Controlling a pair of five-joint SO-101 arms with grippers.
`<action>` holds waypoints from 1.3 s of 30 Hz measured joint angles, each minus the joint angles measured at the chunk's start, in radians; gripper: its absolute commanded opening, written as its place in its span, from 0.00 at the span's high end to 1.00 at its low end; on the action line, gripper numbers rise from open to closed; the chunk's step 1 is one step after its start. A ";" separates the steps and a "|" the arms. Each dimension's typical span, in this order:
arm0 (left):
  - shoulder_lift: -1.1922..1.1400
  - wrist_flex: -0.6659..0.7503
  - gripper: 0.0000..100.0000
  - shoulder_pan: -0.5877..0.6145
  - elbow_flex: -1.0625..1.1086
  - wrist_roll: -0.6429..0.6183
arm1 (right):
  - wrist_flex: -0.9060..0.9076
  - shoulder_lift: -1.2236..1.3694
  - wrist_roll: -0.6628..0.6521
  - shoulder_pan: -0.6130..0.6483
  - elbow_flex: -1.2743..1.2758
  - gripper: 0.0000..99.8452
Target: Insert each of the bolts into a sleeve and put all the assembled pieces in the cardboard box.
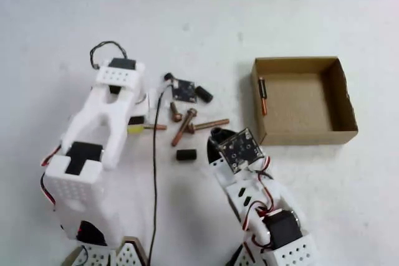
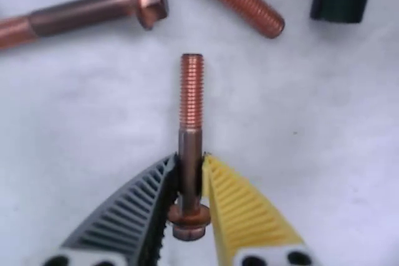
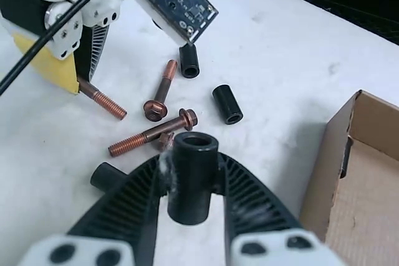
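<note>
My left gripper (image 2: 190, 157) is shut on a copper bolt (image 2: 191, 104) just past its head, and the threaded end points away over the table. In the high view this gripper (image 1: 142, 126) sits left of the loose bolts with its bolt (image 1: 156, 127) sticking out to the right. My right gripper (image 3: 190, 161) is shut on a black sleeve (image 3: 190, 182), whose open bore faces up. Three loose bolts (image 1: 184, 127) lie between the arms. Loose sleeves (image 1: 186, 154) (image 1: 204, 94) lie near them. One assembled piece (image 1: 262, 96) rests inside the cardboard box (image 1: 340, 101).
A black cable (image 1: 154, 179) runs down the table between the arms. A small circuit board (image 1: 183, 89) sits behind the bolts. The box stands to the right of my right gripper (image 1: 215, 136). White table stretches behind and to the right.
</note>
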State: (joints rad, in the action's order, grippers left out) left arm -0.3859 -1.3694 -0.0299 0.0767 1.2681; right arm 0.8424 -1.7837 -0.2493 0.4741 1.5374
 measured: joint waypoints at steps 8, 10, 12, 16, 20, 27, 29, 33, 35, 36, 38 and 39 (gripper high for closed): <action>-0.018 0.000 0.91 0.000 -0.002 -0.002 | 0.000 0.000 0.000 0.000 0.000 0.98; -0.018 0.000 0.91 0.000 -0.002 -0.002 | 0.000 0.000 0.000 0.000 0.000 0.98; -0.018 0.000 0.91 0.000 -0.002 -0.002 | 0.000 0.000 0.000 0.000 0.000 0.98; -0.018 0.000 0.88 0.000 -0.002 -0.002 | 0.000 0.000 0.000 0.000 0.000 0.98; -0.018 0.000 0.85 0.000 -0.002 -0.002 | 0.000 0.000 0.000 0.000 0.000 0.98; -0.018 -0.002 0.85 0.000 -0.002 -0.002 | 0.000 0.000 0.000 -0.015 0.000 0.98; -0.018 -0.002 0.85 0.000 -0.002 -0.002 | 0.000 0.000 0.000 -0.023 0.000 0.98; 0.028 -0.021 0.85 0.000 -0.002 -0.002 | 0.000 0.000 0.000 -0.020 0.000 0.98; 0.086 -0.040 0.85 0.000 -0.002 -0.002 | 0.000 0.000 0.000 -0.020 0.000 0.98; 0.120 -0.048 0.85 0.000 -0.002 -0.006 | 0.000 0.000 0.000 -0.020 0.000 0.98; 0.187 -0.058 0.85 0.000 -0.002 -0.051 | 0.000 0.000 0.000 -0.020 0.000 0.98; 0.219 -0.061 0.85 0.000 -0.002 -0.089 | 0.000 0.000 0.000 -0.020 0.000 0.98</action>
State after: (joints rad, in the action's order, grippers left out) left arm -0.1665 -1.4308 -0.0299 0.0752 1.1792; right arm 0.8424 -1.7837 -0.2493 0.4542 1.5374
